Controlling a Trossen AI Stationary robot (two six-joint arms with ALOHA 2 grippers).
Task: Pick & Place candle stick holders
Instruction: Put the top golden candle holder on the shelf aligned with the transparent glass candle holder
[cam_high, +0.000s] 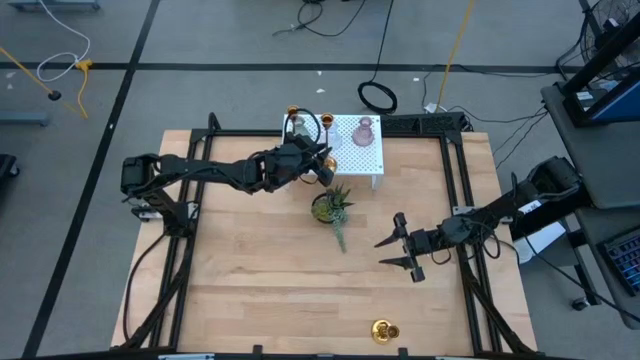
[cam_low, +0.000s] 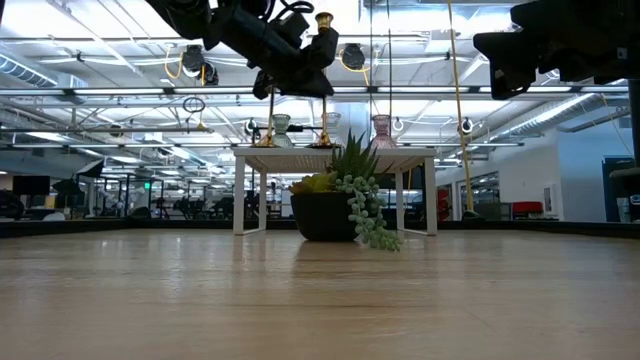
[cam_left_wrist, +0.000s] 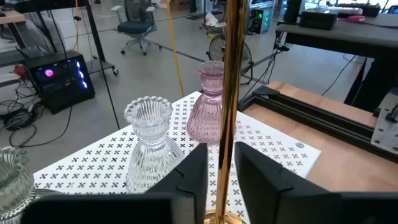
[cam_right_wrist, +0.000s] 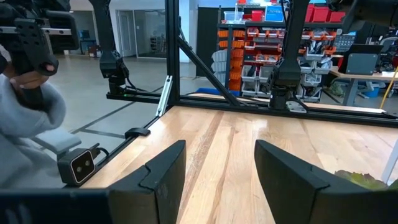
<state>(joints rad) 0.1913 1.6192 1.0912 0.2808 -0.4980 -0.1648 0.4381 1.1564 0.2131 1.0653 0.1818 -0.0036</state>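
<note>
Item: small white perforated stand (cam_high: 352, 148), set on the light wooden counter (cam_high: 260, 280) at its far edge; taken here as the landmark.

Left gripper (cam_left_wrist: 219, 163): above the stand's near left corner. Fingers narrowed to a slim gap around the thin stem of a shiny gold brass candlestick (cam_left_wrist: 231, 93), which is upright between them. In the low view that candlestick (cam_low: 323, 30) has its flared base at about the level of the stand top, its small cup uppermost.

Other candlesticks: one gold piece (cam_high: 293, 113) at the stand's far left edge; another (cam_high: 385, 330) lies on the counter, well apart from the stand, at the near edge.

Also on the stand: clear ribbed glass vase (cam_left_wrist: 148, 146) and pink glass vase (cam_left_wrist: 210, 102). Dark potted green succulent (cam_high: 331, 206) sits just in front of the stand.

Right gripper (cam_right_wrist: 217, 168): waits over the counter, to the right of the plant; fingers wide apart, holding nothing.

Handling note (judgement): keep the stem vertical, clear the vases and the plant, and back the gripper away only with the flared base sitting flat.

Not established: whether the counter candlestick stands or lies tipped. The placement spot of the candlestick at the left gripper is not evident.
</note>
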